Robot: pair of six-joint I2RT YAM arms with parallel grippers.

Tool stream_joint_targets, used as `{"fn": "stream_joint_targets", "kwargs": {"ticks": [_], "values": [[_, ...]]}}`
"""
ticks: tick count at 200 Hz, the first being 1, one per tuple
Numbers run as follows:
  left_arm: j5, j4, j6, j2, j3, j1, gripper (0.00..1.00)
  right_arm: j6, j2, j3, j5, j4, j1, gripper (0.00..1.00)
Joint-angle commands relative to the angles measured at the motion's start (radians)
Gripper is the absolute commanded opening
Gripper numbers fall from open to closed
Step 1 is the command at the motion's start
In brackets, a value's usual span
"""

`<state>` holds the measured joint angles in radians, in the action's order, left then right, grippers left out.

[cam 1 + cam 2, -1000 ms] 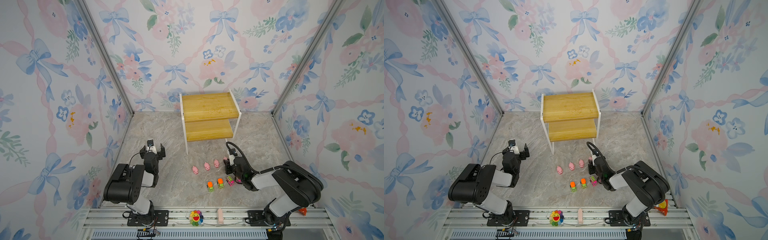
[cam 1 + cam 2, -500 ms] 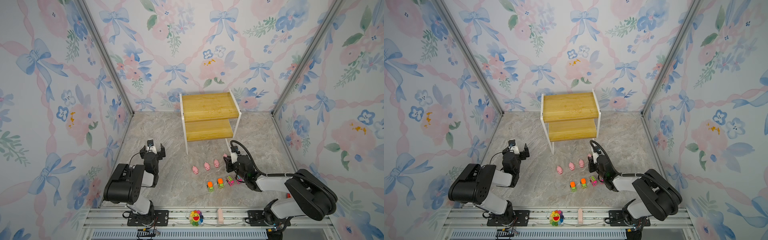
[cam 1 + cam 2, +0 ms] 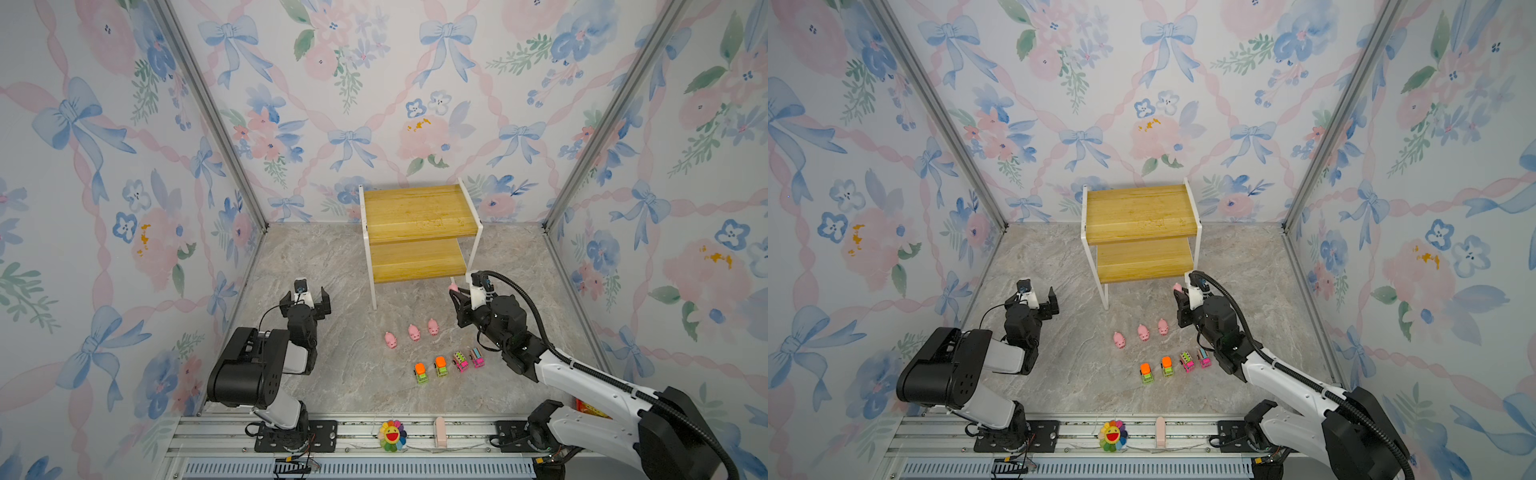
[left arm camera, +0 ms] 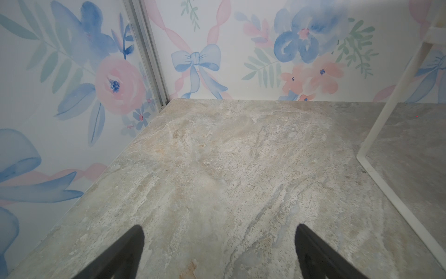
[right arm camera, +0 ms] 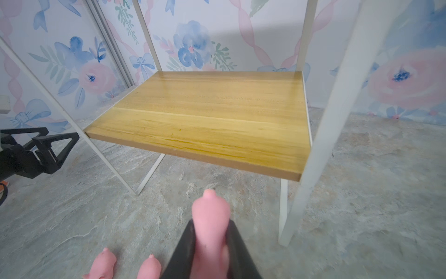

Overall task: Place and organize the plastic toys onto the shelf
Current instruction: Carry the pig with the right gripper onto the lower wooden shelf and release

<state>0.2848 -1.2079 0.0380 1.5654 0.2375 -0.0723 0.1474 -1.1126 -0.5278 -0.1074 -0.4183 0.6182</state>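
Observation:
My right gripper (image 3: 454, 291) (image 5: 210, 225) is shut on a tiny pink pig (image 3: 453, 287) (image 3: 1177, 286) (image 5: 210, 212), held above the floor just in front of the shelf's front right leg (image 5: 335, 108). The shelf (image 3: 419, 216) (image 3: 1140, 216) has two bare yellowish boards; its lower board (image 5: 207, 116) lies straight ahead in the right wrist view. Three pink pigs (image 3: 414, 332) (image 3: 1143, 332) stand in a row on the floor. Nearer the front are two orange-topped trucks (image 3: 431, 369) and two pink trucks (image 3: 468, 359). My left gripper (image 3: 305, 300) (image 4: 218, 232) is open over bare floor at the left.
A rainbow flower plush (image 3: 391, 435) and a small pink piece (image 3: 439, 432) sit on the front rail. An orange object (image 3: 590, 409) shows behind the right arm. Flowered walls close in the marble floor (image 3: 332, 374) on three sides.
My right gripper has lifted the pig from beside the pig row and carried it up and back toward the shelf's front right leg. The left arm has not moved.

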Motion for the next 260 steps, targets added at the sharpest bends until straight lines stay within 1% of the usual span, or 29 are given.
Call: {"fn": "stream_joint_targets", "kwargs": {"ticks": [1, 42, 76, 107, 153, 185, 204, 241, 260], "values": [[0.012, -0.007, 0.013, -0.004, -0.004, -0.002, 0.98, -0.051, -0.054, -0.092, 0.008, 0.034, 0.006, 0.23], [0.012, -0.007, 0.013, -0.005, -0.004, -0.002, 0.98, -0.052, -0.172, -0.205, 0.029, -0.012, -0.011, 0.23], [0.012, -0.007, 0.014, -0.004, -0.004, -0.002, 0.98, -0.054, -0.234, -0.266, 0.007, -0.025, -0.014, 0.23], [0.011, -0.008, 0.013, -0.004, -0.004, -0.003, 0.98, -0.057, -0.276, -0.326, -0.039, 0.006, -0.015, 0.24], [0.012, -0.008, 0.013, -0.004, -0.004, -0.002, 0.98, -0.014, -0.331, -0.399, -0.133, 0.062, -0.011, 0.24], [0.011, -0.007, 0.014, -0.005, -0.004, -0.003, 0.98, 0.001, -0.346, -0.402, -0.193, 0.043, -0.008, 0.25], [0.013, -0.007, 0.012, -0.004, -0.004, -0.003, 0.98, 0.003, -0.354, -0.394, -0.200, 0.022, -0.006, 0.25], [0.011, -0.007, 0.014, -0.004, -0.003, -0.002, 0.98, -0.026, -0.371, -0.333, -0.215, -0.092, 0.015, 0.25], [0.011, -0.007, 0.014, -0.004, -0.003, -0.003, 0.98, -0.048, -0.383, -0.284, -0.221, -0.195, 0.026, 0.26]]}}
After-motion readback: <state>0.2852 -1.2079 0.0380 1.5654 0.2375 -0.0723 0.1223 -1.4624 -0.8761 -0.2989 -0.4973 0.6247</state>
